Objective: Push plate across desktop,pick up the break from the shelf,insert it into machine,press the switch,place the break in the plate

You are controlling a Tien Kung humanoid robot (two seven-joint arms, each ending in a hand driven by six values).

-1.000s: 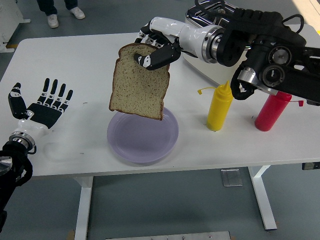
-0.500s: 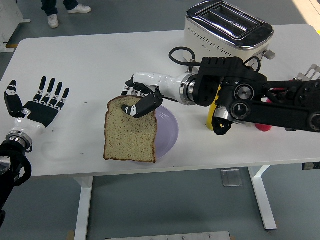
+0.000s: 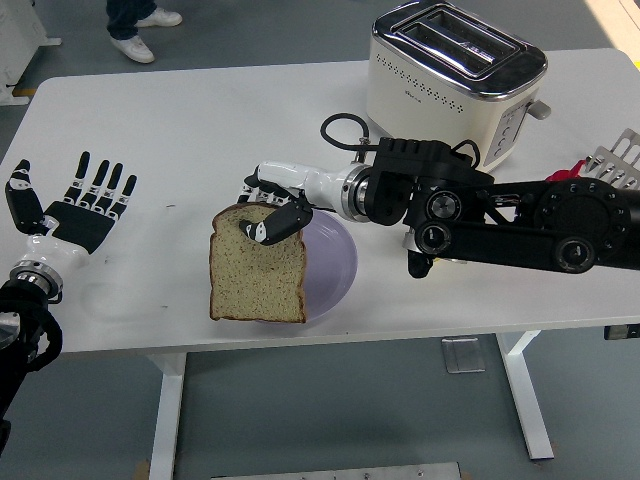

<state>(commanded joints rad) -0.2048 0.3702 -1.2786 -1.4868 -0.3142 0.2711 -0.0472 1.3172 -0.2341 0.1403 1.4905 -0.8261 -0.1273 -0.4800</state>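
Observation:
A slice of brown bread (image 3: 256,268) hangs upright over the left part of the lavender plate (image 3: 338,262); its lower edge is at the plate's near-left rim. My right hand (image 3: 270,210) grips the slice at its top edge, thumb on the front face, fingers behind. The right arm reaches in low across the table from the right. The cream toaster (image 3: 455,80) stands at the back right with both slots empty. My left hand (image 3: 80,205) is held above the left edge of the table, fingers spread, holding nothing.
A metal rack (image 3: 618,160) shows at the right edge behind the right arm. The right arm's black cable (image 3: 335,128) loops just behind the right wrist. A person's shoes (image 3: 142,35) are on the floor beyond the far edge.
The right arm has come down and forward, carrying the bread from above the plate to its near-left rim. The sauce bottles are now hidden behind the arm. The left hand stayed put.

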